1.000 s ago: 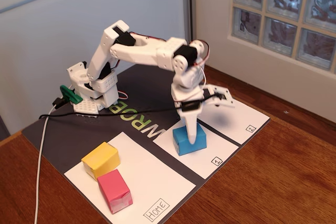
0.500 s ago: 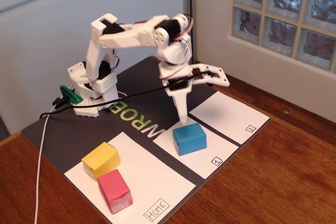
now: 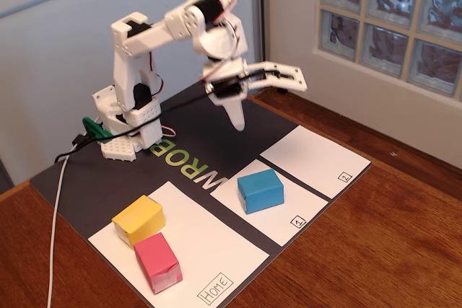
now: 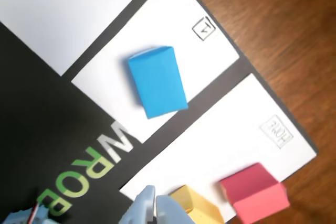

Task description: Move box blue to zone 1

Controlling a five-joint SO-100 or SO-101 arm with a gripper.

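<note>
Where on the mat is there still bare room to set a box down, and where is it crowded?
Panel 2 is wholly bare. Zone 1 is free toward its numbered corner; the blue box fills its inner end. The Home panel is bare on the side toward zone 1, crowded where the yellow box and pink box sit. The shut end effector hangs clear above.

Fixed view: soft, even daylight, fairly bright. A glass-block window (image 3: 393,19) at upper right glows pale; light appears to come from that side. Shadows are faint and diffuse; the blue box (image 3: 260,190) throws only a thin dark edge on its panel (image 3: 285,214). Picture slightly soft and grainy overall, no strong glare, no marked edge distortion.

Wrist view: bright, the white panels near washed out. Blue box (image 4: 157,81) reasonably sharp. The pale finger (image 4: 152,208) at the bottom edge is badly out of focus, bluish. Pink box (image 4: 254,193) edges soft.
</note>
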